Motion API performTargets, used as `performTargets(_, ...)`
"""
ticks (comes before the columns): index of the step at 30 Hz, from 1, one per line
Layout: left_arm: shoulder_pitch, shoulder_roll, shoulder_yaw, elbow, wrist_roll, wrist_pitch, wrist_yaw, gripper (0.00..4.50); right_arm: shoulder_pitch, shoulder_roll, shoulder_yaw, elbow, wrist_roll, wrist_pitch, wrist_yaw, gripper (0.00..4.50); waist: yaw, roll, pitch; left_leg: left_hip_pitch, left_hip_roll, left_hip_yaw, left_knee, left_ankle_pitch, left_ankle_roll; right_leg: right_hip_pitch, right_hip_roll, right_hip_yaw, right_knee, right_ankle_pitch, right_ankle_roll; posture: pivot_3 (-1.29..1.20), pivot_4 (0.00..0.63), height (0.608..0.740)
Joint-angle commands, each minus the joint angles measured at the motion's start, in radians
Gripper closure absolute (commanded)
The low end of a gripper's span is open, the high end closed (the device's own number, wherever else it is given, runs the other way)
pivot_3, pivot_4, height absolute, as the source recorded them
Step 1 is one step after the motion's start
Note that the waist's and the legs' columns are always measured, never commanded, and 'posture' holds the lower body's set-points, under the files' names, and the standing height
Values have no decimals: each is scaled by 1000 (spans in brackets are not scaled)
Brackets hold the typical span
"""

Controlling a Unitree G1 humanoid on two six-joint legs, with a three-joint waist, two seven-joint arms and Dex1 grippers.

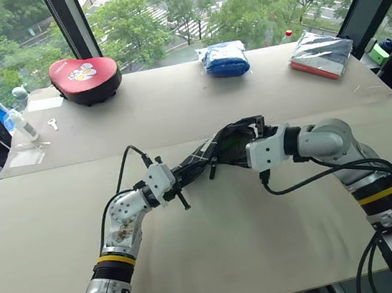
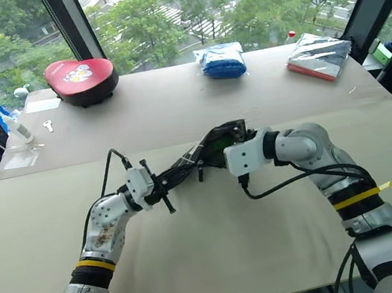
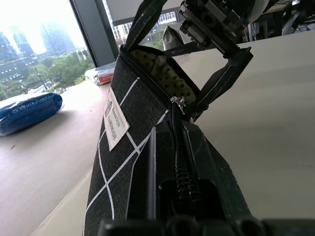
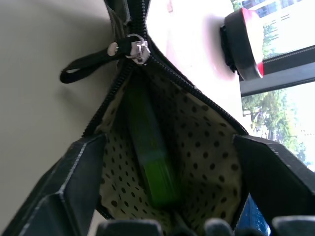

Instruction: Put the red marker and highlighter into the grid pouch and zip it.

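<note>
Right now you have the pouch (image 1: 229, 147) lifted off the pale table (image 1: 216, 245), stretched between your two arms over the middle of the near tabletop. Your left gripper (image 1: 185, 177) is pinched shut on the zipped end of the pouch; in the left wrist view its fingers close on the black fabric, just below the small white label (image 3: 116, 124). Your right gripper (image 4: 172, 167) sits at the open end with its fingers spread wide, one on each side of the mouth. You cannot tell from the views whether they press on the fabric or hang just clear of it.

Look into the right wrist view and you see the green highlighter (image 4: 150, 152) lying lengthwise inside, on the pale dotted lining. The zipper slider (image 4: 139, 50) sits partway along the teeth with its black strap (image 4: 83, 66) hanging to one side, so the mouth is open from there to your right gripper.

Along the far edge by the window lie a red heart-shaped case (image 1: 86, 78), a blue packet (image 1: 223, 59) and a silver packet (image 1: 321, 54), well apart from the pouch.
</note>
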Motion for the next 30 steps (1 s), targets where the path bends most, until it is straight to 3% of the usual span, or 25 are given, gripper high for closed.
performTargets(1,-11,2,4,-22,-6,-13,-2,4500,44,-50,-166,-175,292,314,93,66,3,0,0,0,0,0,0,0,0,0,0,0,0,0,0,0,150,740)
performTargets(3,-9,3,4,-22,-6,-13,-3,4500,109,-93,-225,-312,486,541,160,66,11,0,0,0,0,-1,0,0,0,0,0,-1,0,0,0,0,150,740)
performTargets(5,-8,4,4,-22,-6,-13,-4,4500,153,-118,-315,-433,756,815,149,66,11,0,0,-1,1,-2,0,0,0,1,0,-2,0,0,0,0,150,740)
performTargets(7,-7,4,3,-21,-6,-13,-4,4500,193,-143,-383,-496,919,979,142,66,9,0,0,-1,2,-2,-1,-1,1,1,0,-2,-1,0,-1,0,150,740)
performTargets(10,-6,3,1,-20,-6,-14,-7,4500,293,-170,-428,-548,1013,1102,125,66,12,0,0,-1,3,-2,0,-1,2,1,0,-3,-3,1,-2,0,150,740)
performTargets(12,-9,3,0,-16,-7,-16,-11,4500,372,-160,-382,-596,998,1127,96,66,13,0,0,0,3,-2,0,-1,2,2,0,-3,-6,1,-2,0,150,740)
performTargets(15,-16,2,0,-8,-8,-18,-15,4500,424,-126,-243,-604,856,1109,3,66,10,0,0,0,3,-1,0,-1,2,2,0,-4,-5,1,-2,0,150,740)
performTargets(20,-24,0,-2,-1,-8,-20,-19,4500,357,26,-82,-524,713,1175,-196,66,9,0,0,0,4,1,2,-1,1,1,0,-3,-4,3,-3,0,150,740)
performTargets(30,-25,0,-4,0,-9,-21,-25,4500,185,272,-41,-395,642,1210,-332,66,9,0,0,0,3,1,1,0,0,0,1,-4,-4,4,-3,0,150,740)
